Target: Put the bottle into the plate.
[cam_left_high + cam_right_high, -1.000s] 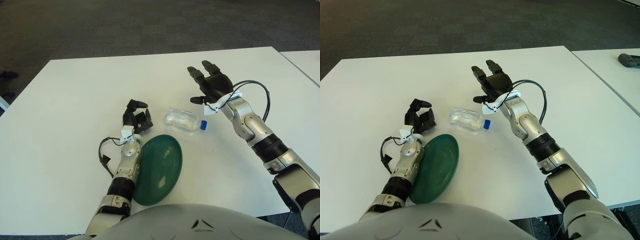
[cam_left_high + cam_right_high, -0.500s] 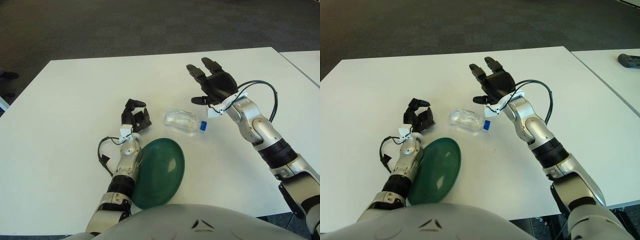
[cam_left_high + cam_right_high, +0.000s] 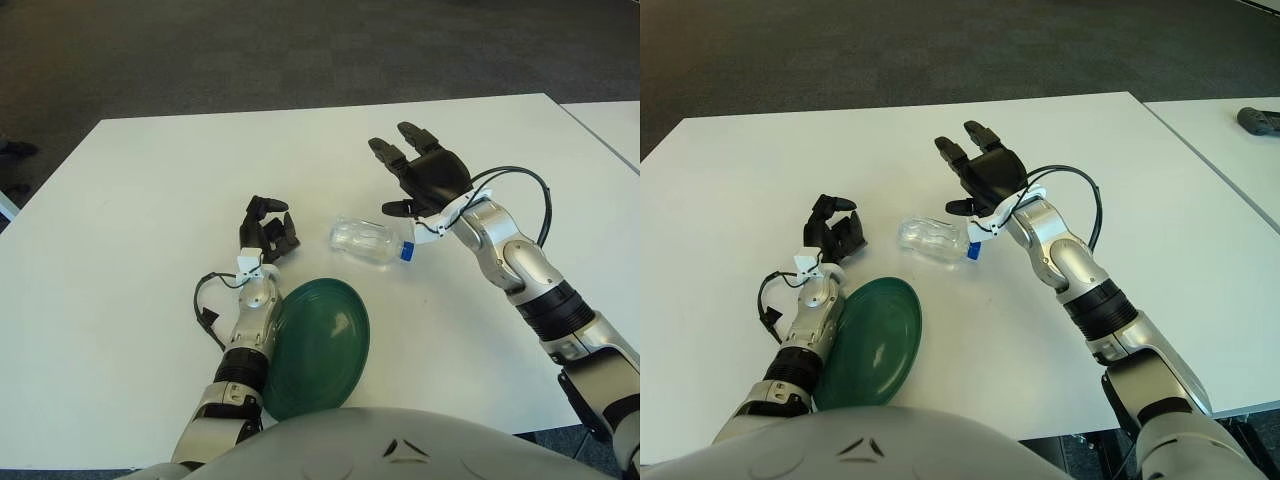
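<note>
A clear plastic bottle (image 3: 366,240) with a blue cap (image 3: 407,251) lies on its side on the white table (image 3: 140,190), cap pointing right. A dark green plate (image 3: 316,346) sits in front of it, close to my body. My right hand (image 3: 418,178) hovers just behind and to the right of the bottle, fingers spread, holding nothing. My left hand (image 3: 265,230) shows left of the bottle and behind the plate's left rim, fingers curled on nothing.
A second white table (image 3: 1230,130) stands at the right with a dark object (image 3: 1258,119) on it. Dark carpet (image 3: 300,50) lies beyond the table's far edge. Black cables loop off both wrists.
My right hand has drifted slightly left toward the bottle. The plate has shifted a little toward my body. The bottle has stayed put.
</note>
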`<action>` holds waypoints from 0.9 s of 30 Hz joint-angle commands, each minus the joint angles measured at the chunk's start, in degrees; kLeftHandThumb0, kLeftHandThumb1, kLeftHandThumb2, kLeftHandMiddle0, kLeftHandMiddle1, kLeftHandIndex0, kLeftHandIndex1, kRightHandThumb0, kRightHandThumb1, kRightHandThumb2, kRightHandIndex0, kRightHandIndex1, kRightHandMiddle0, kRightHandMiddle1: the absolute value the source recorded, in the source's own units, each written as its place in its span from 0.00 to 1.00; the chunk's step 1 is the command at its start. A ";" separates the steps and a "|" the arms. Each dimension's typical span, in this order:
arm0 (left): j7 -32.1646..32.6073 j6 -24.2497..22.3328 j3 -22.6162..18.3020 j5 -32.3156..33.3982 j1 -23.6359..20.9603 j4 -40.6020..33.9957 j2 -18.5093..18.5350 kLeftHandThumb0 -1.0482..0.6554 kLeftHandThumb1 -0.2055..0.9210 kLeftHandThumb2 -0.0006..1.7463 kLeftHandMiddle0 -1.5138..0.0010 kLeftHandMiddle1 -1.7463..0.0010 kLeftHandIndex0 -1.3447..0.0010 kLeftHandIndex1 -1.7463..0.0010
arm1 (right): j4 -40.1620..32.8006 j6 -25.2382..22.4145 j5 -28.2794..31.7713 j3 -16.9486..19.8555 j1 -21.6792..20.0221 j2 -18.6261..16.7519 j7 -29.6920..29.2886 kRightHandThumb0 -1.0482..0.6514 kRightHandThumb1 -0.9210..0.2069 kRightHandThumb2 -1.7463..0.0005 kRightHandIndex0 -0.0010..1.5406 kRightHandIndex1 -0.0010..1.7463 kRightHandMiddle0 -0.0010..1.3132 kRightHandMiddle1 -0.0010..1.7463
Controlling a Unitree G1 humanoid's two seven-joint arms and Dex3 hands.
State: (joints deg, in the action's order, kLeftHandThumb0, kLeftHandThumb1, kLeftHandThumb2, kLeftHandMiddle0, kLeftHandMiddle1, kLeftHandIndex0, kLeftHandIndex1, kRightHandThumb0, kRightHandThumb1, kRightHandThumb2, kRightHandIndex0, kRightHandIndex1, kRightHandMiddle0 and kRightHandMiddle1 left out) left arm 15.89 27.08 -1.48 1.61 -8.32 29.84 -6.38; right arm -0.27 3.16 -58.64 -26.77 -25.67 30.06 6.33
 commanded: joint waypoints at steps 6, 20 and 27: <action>1.44 0.85 -0.90 -1.09 -0.81 -0.26 -1.52 0.40 0.94 0.35 0.55 0.20 0.82 0.00 | 1.09 1.55 -0.48 0.07 0.83 -0.42 -1.71 0.00 0.00 0.50 0.00 0.00 0.00 0.00; 5.04 -0.05 -0.52 -3.69 -1.44 -0.37 -1.80 0.25 1.00 0.48 0.63 0.34 0.81 0.16 | -2.11 0.57 -0.57 0.18 4.29 -1.53 0.28 0.00 0.00 0.49 0.00 0.00 0.00 0.00; 5.72 0.03 -0.52 -4.51 -1.58 -0.33 -1.64 0.22 1.00 0.50 0.64 0.34 0.81 0.18 | -1.73 0.82 -0.52 0.01 5.48 -2.93 -0.36 0.00 0.00 0.49 0.00 0.00 0.02 0.01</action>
State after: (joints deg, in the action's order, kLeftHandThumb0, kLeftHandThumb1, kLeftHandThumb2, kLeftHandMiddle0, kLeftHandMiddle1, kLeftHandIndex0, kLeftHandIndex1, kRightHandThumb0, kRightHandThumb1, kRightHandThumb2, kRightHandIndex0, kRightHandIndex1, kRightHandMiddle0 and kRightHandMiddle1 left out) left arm 20.90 27.21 -1.78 -2.42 -8.67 29.72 -6.41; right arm -1.65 3.92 -59.15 -26.77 -20.52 27.62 6.33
